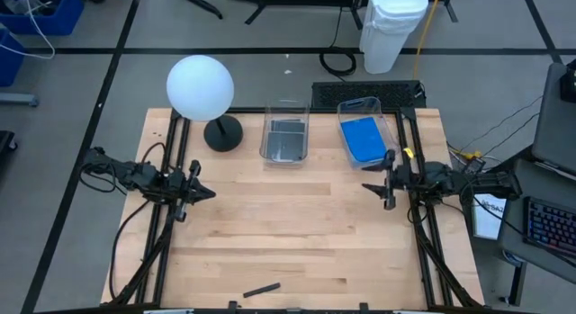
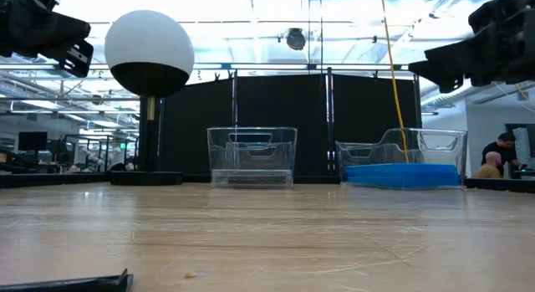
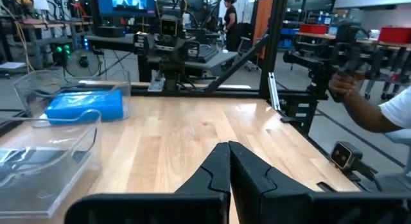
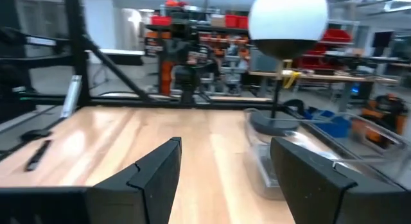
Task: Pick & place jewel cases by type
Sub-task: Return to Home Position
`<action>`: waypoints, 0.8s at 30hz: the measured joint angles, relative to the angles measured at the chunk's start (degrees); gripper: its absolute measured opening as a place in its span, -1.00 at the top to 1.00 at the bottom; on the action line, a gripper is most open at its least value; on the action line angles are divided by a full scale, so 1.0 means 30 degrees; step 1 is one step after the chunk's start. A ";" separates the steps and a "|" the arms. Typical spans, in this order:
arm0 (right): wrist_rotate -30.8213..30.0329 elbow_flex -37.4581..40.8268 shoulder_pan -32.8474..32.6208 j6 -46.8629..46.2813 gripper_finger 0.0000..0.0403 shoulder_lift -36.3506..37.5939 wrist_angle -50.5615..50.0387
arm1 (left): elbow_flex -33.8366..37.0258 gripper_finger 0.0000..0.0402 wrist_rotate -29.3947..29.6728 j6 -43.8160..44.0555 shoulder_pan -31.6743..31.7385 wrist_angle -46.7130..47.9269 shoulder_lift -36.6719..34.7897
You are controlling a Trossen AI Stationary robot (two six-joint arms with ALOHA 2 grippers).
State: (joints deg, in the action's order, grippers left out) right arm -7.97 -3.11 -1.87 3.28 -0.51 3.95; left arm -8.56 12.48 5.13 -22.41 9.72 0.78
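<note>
The bright blue jewel cases [image 1: 363,139] lie stacked flat in the right clear tub [image 1: 382,116], and show in the low view as a blue stack [image 2: 401,175]. The dark grey cases [image 1: 286,139] lie on the floor of the left clear tub [image 1: 267,125]. My left gripper [image 1: 210,193] hovers shut over the table's left side, far from both tubs; its fingers [image 3: 229,161] meet in the left wrist view. My right gripper [image 1: 376,188] hovers open at the table's right side, just near of the blue tub, with nothing between its fingers [image 4: 225,156].
A lamp with a white globe [image 1: 200,87] stands on a dark round base [image 1: 222,134] left of the tubs. A small dark stick [image 1: 261,290] lies near the near edge. Bare wood [image 1: 288,224] spreads between the arms. A person's hand [image 3: 347,89] shows beyond the table.
</note>
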 joint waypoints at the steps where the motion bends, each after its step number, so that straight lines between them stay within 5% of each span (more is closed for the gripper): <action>1: 0.0361 0.0102 0.0001 0.0015 -0.15 -0.0001 0.0009 | 0.0000 0.96 0.0002 0.0033 0.0000 -0.0007 -0.0007; 24: 0.1234 0.0375 -0.0006 -0.2868 -0.15 -0.0009 -0.0440 | 0.0000 0.96 0.0009 -0.0127 0.0000 -0.0036 0.0000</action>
State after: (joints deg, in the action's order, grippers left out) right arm -4.27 -1.98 -1.89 -5.32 -0.54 2.63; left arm -8.56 12.51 4.75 -22.41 9.61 0.78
